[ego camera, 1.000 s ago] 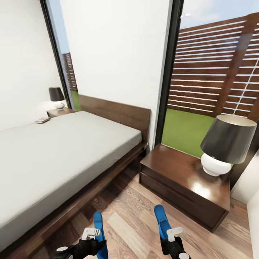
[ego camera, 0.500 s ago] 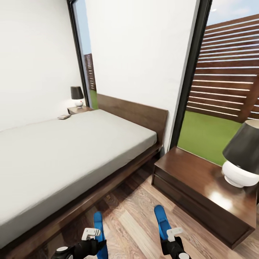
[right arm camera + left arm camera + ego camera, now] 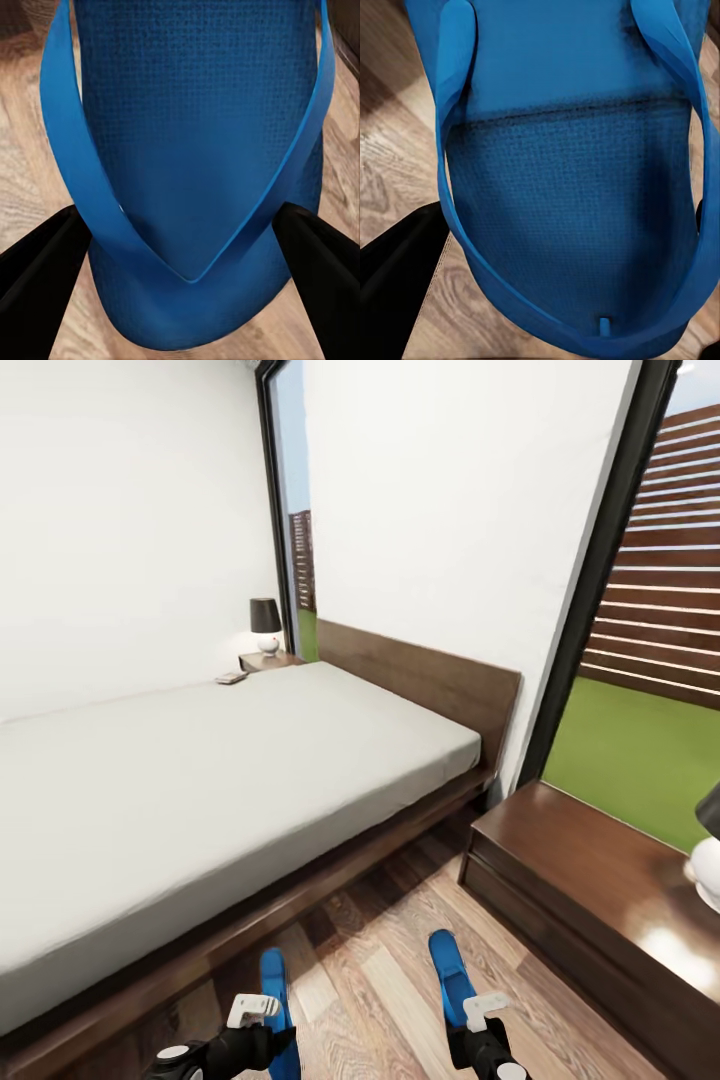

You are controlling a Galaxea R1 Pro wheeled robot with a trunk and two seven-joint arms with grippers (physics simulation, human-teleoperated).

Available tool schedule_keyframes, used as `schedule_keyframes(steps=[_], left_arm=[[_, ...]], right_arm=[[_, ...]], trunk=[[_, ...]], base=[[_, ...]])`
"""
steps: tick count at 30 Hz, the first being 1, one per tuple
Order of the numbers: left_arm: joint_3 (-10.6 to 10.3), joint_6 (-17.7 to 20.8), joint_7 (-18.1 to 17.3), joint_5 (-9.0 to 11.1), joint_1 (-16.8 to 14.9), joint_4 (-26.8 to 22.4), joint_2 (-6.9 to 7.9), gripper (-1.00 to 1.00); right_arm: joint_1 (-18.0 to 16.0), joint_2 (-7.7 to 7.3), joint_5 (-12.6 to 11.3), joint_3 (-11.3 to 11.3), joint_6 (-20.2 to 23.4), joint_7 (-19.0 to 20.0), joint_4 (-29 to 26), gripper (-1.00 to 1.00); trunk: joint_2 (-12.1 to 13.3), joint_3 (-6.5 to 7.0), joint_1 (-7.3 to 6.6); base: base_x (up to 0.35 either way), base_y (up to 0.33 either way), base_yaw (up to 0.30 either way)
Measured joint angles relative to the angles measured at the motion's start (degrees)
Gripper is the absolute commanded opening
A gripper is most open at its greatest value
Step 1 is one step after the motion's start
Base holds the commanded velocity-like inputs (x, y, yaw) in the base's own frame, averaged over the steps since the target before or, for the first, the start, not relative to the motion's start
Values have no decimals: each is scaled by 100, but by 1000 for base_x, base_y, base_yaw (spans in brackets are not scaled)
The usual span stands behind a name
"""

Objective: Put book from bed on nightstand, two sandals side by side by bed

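Gripping one blue sandal [image 3: 272,985] each, both end effectors hang over wood-plank floor [image 3: 380,970] beside the bed [image 3: 200,780].

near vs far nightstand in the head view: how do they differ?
The near nightstand sits on the bed's right, large in frame, with only part of its lamp's dark shade and white base in frame. The far nightstand sits past the bed's other side by the window, small in frame, with its whole lamp showing. Both are dark brown wood.
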Motion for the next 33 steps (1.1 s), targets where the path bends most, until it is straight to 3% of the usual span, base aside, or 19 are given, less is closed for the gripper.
schedule_keyframes(steps=[16,22,30,33], left_arm=[[0,0,0,3,0,-1,0,-100],[-1,4,-16,13,-1,36,-1,-100],[-21,-43,-23,6,0,815,1,-100],[-22,-413,-19,17,-2,1203,-2,-100]], right_arm=[[0,-1,1,1,-1,0,-1,-100],[1,-22,-5,-10,3,10,7,-100],[1,-54,-7,-8,-37,13,437,-100],[1,-54,-17,-14,-51,11,457,-100]], trunk=[[0,0,0],[0,0,0],[0,0,0],[0,0,0]], base=[[0,0,241],[0,0,53],[0,0,1],[0,0,0]])
